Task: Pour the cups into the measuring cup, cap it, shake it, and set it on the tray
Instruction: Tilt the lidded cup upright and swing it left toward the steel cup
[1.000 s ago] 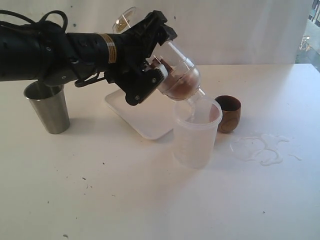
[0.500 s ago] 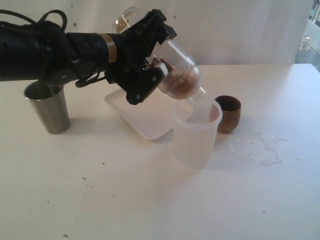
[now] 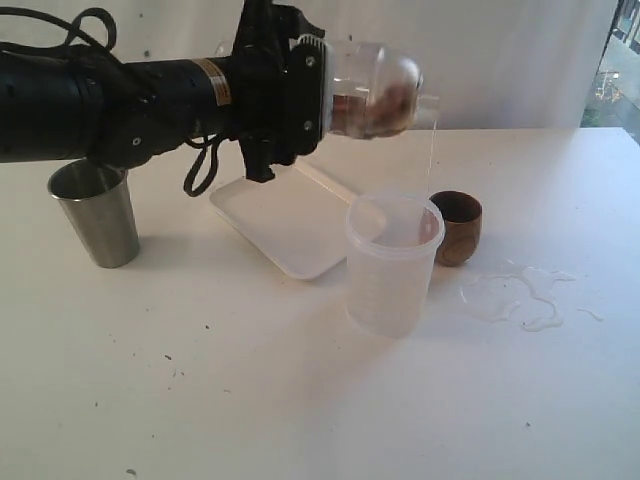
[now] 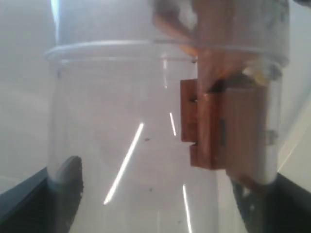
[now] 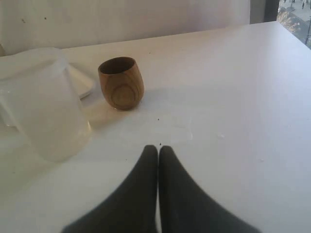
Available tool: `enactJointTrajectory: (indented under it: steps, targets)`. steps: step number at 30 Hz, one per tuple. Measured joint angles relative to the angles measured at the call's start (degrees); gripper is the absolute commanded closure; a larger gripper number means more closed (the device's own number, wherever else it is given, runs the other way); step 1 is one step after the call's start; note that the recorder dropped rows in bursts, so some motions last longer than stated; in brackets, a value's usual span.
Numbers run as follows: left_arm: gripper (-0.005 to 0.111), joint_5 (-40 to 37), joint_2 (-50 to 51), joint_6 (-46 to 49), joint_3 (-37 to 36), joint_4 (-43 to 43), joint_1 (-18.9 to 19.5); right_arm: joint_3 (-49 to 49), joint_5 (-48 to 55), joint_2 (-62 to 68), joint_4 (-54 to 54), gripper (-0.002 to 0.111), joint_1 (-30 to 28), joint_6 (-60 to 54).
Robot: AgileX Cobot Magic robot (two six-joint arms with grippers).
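Since the earlier frame the measuring cup (image 3: 365,88) had swung up from its nose-down tilt over the plastic tub (image 3: 392,262) and lay nearly level in the air. Its long axis ran from 9 to 3 o'clock in the exterior view, with the dome cap (image 3: 405,78) toward 3 o'clock. Brown contents (image 3: 375,108) sat low inside near the cap end, and a thin line ran down from the cap's tip toward the tub's rim. The left arm (image 3: 100,95) reached in horizontally from 9 o'clock. Its wrist was rolled so that the left jaws stood wide apart and clamped the cup's clear wall from both sides. The left wrist view showed the measuring cup (image 4: 136,145) filling the frame between two dark fingers (image 4: 68,187). The cup hung at about 12 o'clock from the tub, well clear of the tabletop (image 3: 300,400). The tray (image 3: 285,225) lay at 10 o'clock from the tub and the wooden cup (image 3: 457,228) at 2 o'clock, upright. A puddle (image 3: 520,295) lay at 3 o'clock, and the steel tumbler (image 3: 95,215) stood far off at 9 o'clock. The right jaws were pressed together and held nothing. They hung low over the tabletop, pointing toward the wooden cup (image 5: 121,82).
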State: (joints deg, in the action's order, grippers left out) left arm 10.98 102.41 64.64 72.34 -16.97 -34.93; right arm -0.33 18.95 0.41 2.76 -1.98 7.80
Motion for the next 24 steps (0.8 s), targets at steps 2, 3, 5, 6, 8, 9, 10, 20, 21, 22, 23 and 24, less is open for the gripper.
enactJointTrajectory:
  steps: [2,3,5,6,8,9,10,20,21,22,23,24]
  targets:
    - [0.107,0.03,0.00,-7.68,0.00,0.27,0.00,0.00,0.00,0.00,0.00,0.108,0.00,0.00]
    - [0.107,0.23,0.00,-11.57,0.00,0.37,0.00,0.00,0.00,0.00,0.00,0.108,0.00,0.00]
    - [0.107,2.75,0.00,-18.84,-0.94,0.37,0.00,0.00,0.00,0.00,0.00,0.108,0.00,0.00]
    - [0.107,5.18,-0.10,-23.34,-1.85,0.37,0.00,0.00,0.00,0.00,0.00,0.108,0.00,0.00]
    - [0.107,11.15,-0.14,-33.02,-4.53,0.48,0.00,0.00,0.00,0.00,0.00,0.108,0.00,0.00]
    - [0.107,15.25,-0.33,-39.36,-6.19,0.48,0.11,0.00,0.00,0.00,0.00,0.108,0.00,0.00]
    - [0.107,20.21,-0.36,-46.21,-8.06,0.48,0.23,0.00,0.00,0.00,0.00,0.108,0.00,0.00]
    - [0.107,55.40,-1.68,-77.28,-27.37,4.08,3.90,0.00,0.00,0.00,0.00,0.108,0.00,0.00]
    - [0.107,55.59,-1.91,-77.66,-29.13,4.73,4.23,0.00,0.00,0.00,0.00,0.108,0.00,0.00]
    - [0.107,55.60,-2.33,-77.78,-30.82,4.85,4.71,0.00,0.00,0.00,0.00,0.108,0.00,0.00]
    - [0.107,55.60,-2.65,-77.78,-32.12,5.12,5.02,0.00,0.00,0.00,0.00,0.108,0.00,0.00]
    - [0.107,55.60,-3.29,-77.50,-34.02,5.23,5.30,0.00,0.00,0.00,0.00,0.108,0.00,0.00]
